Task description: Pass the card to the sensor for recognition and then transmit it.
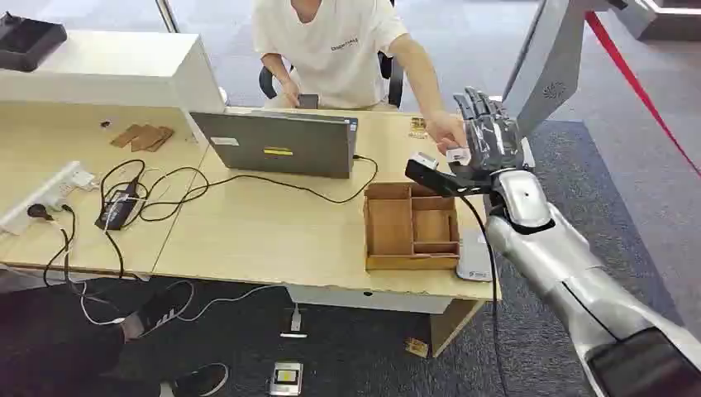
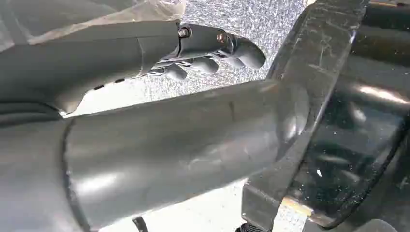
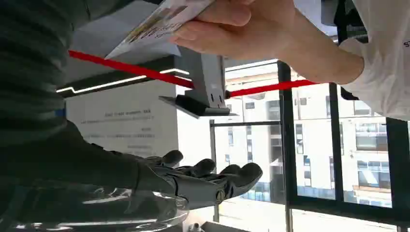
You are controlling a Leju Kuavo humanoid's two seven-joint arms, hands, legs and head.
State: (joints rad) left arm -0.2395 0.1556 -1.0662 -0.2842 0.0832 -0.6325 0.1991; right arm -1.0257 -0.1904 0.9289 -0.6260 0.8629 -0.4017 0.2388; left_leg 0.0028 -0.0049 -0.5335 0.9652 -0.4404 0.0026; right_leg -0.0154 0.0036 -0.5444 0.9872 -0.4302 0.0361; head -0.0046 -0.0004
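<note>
A seated person's hand holds a small white card over the desk's right end. My right hand is raised right beside it, fingers straight and spread, palm toward the person. In the right wrist view the card is pinched in the person's fingers, well apart from my extended fingers, which hold nothing. The black corded thing just below the card is my right wrist camera. My left hand hangs by my body, fingers loosely bent, holding nothing.
A grey laptop stands mid-desk with cables and a power strip to its left. A white flat device lies at the desk's front right edge. A red barrier tape runs on the right. Someone's shoes are on the floor.
</note>
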